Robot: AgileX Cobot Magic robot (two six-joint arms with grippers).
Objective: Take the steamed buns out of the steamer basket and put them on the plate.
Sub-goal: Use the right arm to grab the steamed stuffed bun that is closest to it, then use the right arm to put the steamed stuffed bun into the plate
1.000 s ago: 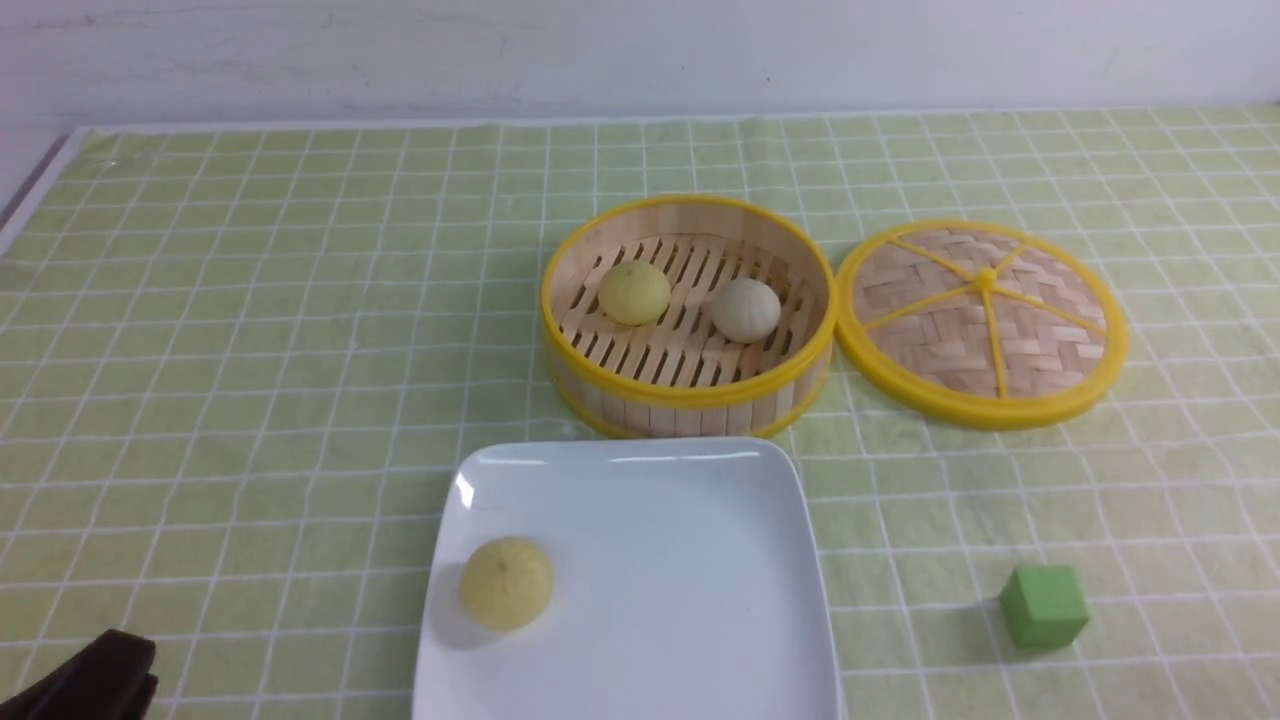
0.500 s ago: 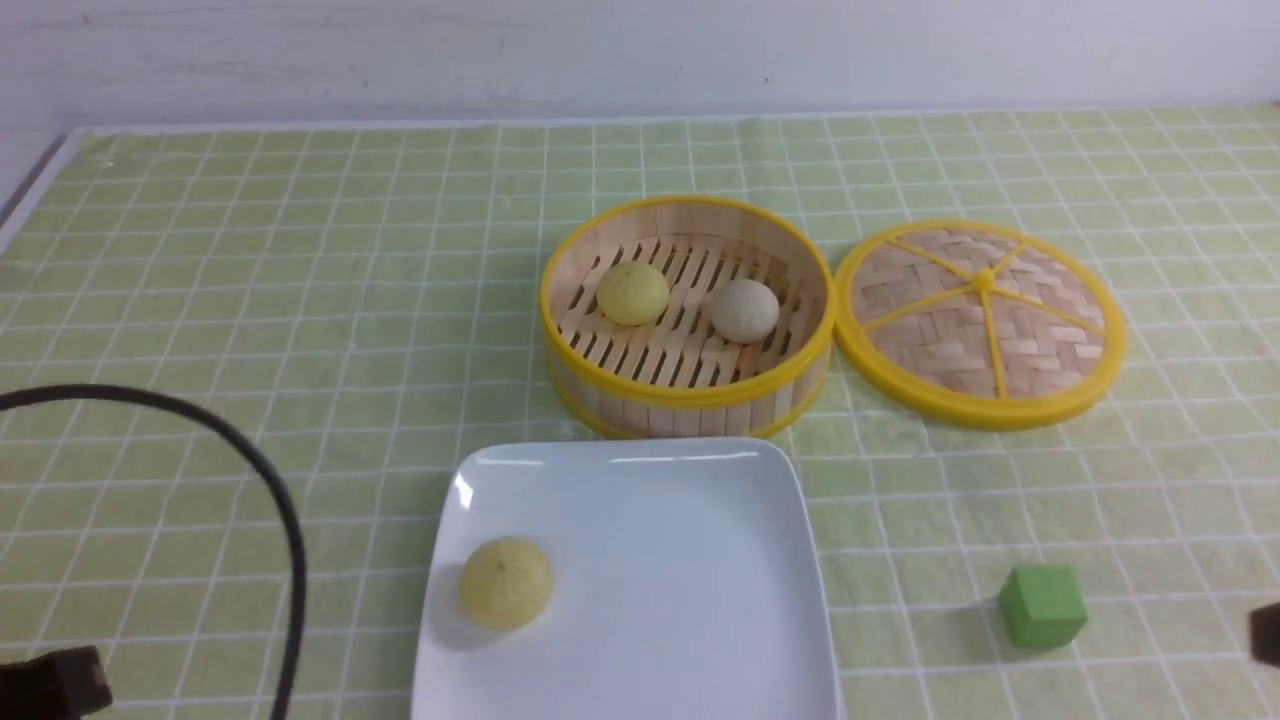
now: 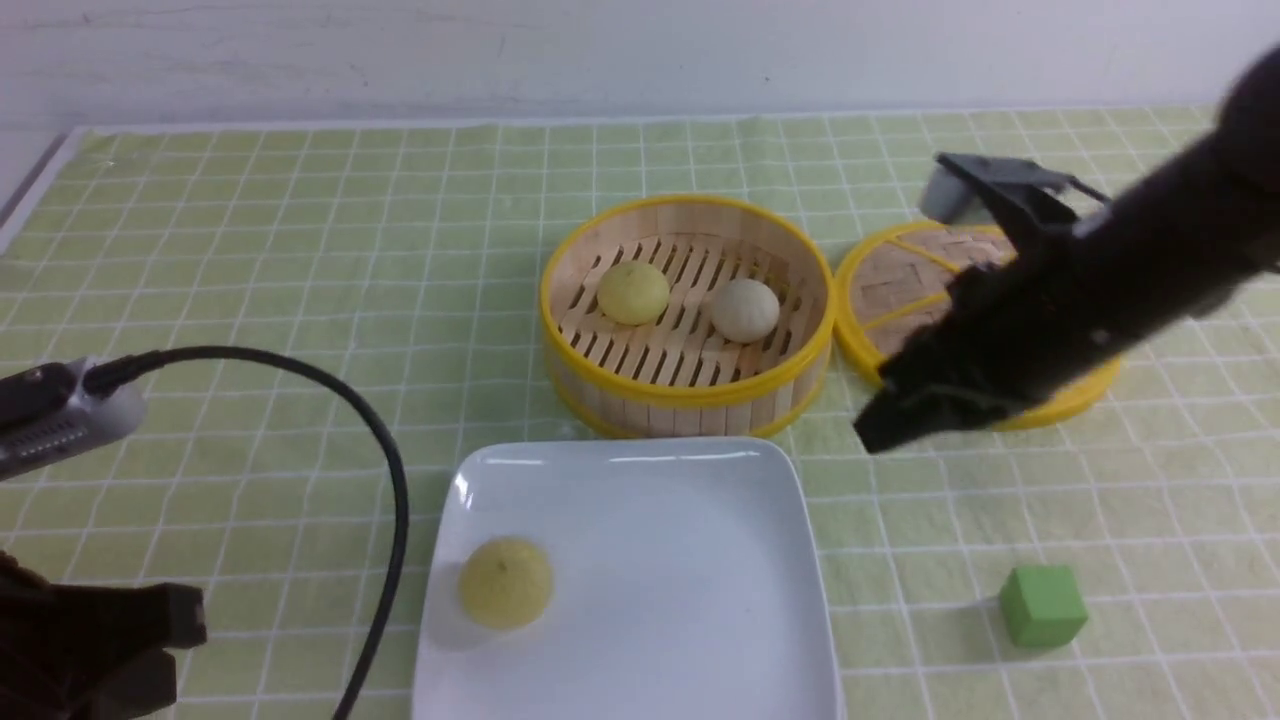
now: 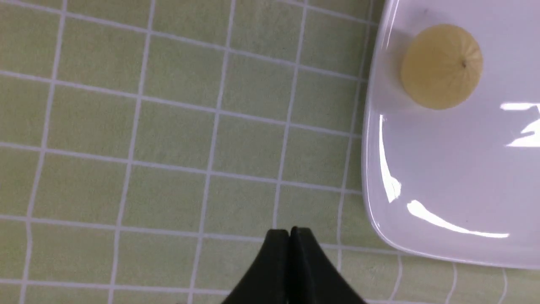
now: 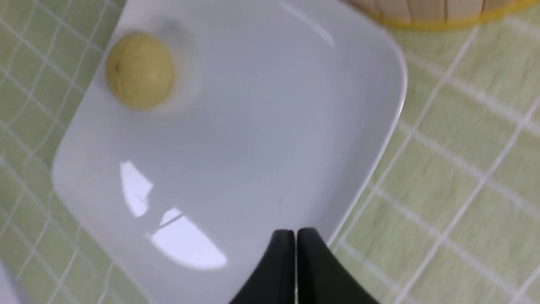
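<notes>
The right arm has come well into the front view since a second ago; buns unmoved. Left gripper point(image 4: 289, 231), low at near-left beside a looping black cable point(image 3: 390, 480): matte black jaws pressed together, empty, over green checked cloth point(image 3: 250, 250). Plate point(image 3: 700, 480), glossy white, rounded square, near edge cut off; one pleated yellow bun point(image 3: 505, 583) at its left. Steamer basket point(image 3: 690, 395), slatted bamboo with yellow rims, just behind: a second yellow bun point(image 3: 633, 292) and an off-white bun point(image 3: 745, 309), apart. Right gripper point(image 3: 880, 430), motion-blurred, probably above the cloth by the basket; jaws all but touching, holding nothing. Its arm hides much of the woven lid point(image 3: 900, 290). Green cube point(image 3: 1043, 605) near-right.
</notes>
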